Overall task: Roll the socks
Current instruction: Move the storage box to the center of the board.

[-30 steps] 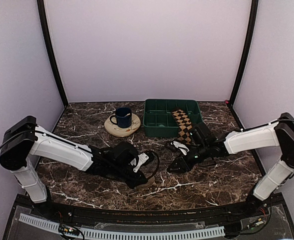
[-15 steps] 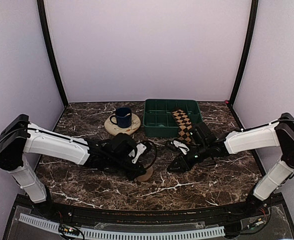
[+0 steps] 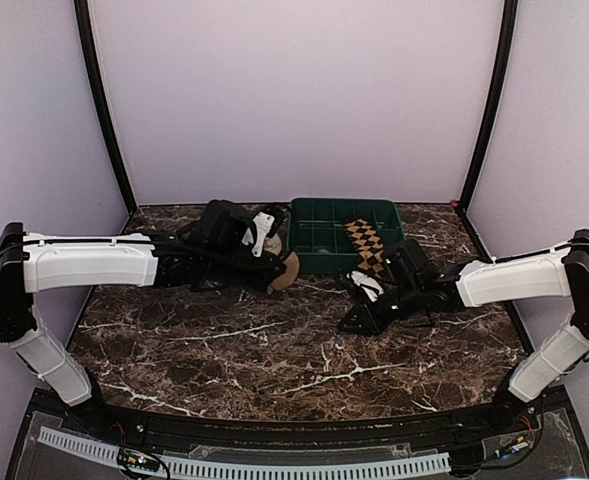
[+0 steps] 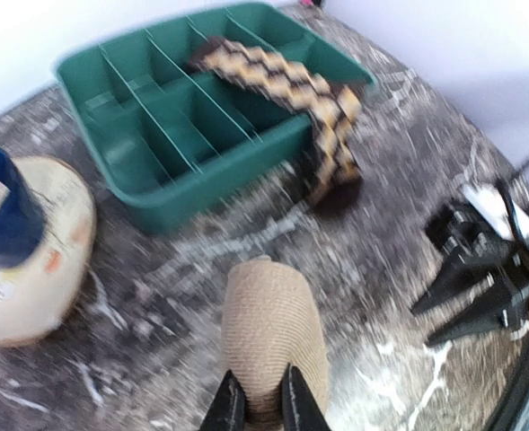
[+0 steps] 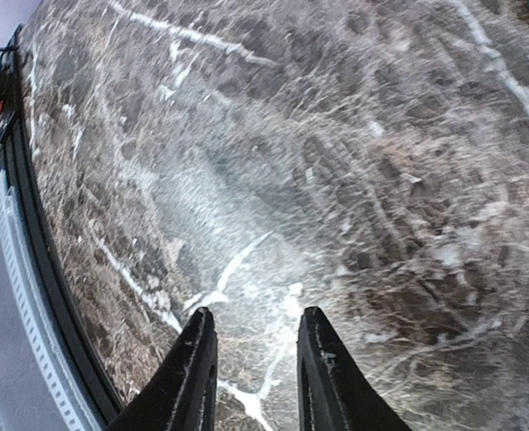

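Overhead, the dark marbled tabletop [image 3: 274, 350] carried a green tray [image 3: 304, 262] with divided compartments against its far edge, a little right of the middle. The left gripper [image 4: 257, 395] reached out towards the far edge, close to the tray's front left corner, its jaws pinched on the near end of the tan sock [image 4: 268, 328], which was wound into a tight bundle; the bundle was lifted clear of the tabletop. The right gripper [image 5: 255, 319] hung low over bare marble right of the middle, jaws apart with nothing between them. The argyle sock [image 3: 366, 243] lay flat across the tray's right-hand compartments, its end draped over the front wall onto the tabletop. Left of the tray, a blue mug [image 4: 4, 211] stood on a round wooden disc [image 4: 39, 269].
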Motion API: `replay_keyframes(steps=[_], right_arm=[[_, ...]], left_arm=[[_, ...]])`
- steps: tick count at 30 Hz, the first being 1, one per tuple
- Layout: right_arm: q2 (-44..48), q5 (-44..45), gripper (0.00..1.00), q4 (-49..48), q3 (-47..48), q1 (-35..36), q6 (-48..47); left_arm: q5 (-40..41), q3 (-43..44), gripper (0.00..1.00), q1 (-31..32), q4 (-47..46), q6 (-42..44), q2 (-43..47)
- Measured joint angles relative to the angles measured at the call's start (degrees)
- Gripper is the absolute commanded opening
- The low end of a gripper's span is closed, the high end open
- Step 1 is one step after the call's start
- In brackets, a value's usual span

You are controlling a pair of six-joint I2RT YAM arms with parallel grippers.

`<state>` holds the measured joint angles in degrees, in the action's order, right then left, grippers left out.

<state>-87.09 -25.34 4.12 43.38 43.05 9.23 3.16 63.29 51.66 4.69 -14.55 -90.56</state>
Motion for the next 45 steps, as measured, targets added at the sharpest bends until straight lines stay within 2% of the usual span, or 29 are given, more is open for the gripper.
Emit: replay_keyframes(steps=[5, 11, 18, 24, 29, 45], right_arm=[[3.4, 5.0, 0.26, -1.2, 0.0, 0.0, 1.9], [8.2, 13.2, 0.26, -2.2, 0.0, -0.2, 3.5], [10.4, 23.2, 0.28, -3.3, -0.9, -0.3, 3.8], [15.2, 33.6, 0.29, -4.7, -2.5, -0.9, 3.4], [15.4, 36.9, 0.29, -5.4, -2.5, -1.9, 2.4], [13.0, 37.6, 0.29, -8.3, -2.5, -5.4, -1.4]], left_arm=[[4.1, 8.2, 0.00, -4.2, 0.2, 1.4, -2.7], [8.3, 21.2, 0.00, -7.7, 0.0, 2.6, -12.6], [11.5, 36.7, 0.00, -8.4, 1.3, 2.3, -26.9], [14.1, 47.3, 0.00, -8.4, 4.3, 0.2, -35.7], [15.6, 53.6, 0.00, -8.4, 7.5, -2.4, -39.9], [22.0, 62.6, 0.00, -7.5, 14.7, -5.7, -49.0]])
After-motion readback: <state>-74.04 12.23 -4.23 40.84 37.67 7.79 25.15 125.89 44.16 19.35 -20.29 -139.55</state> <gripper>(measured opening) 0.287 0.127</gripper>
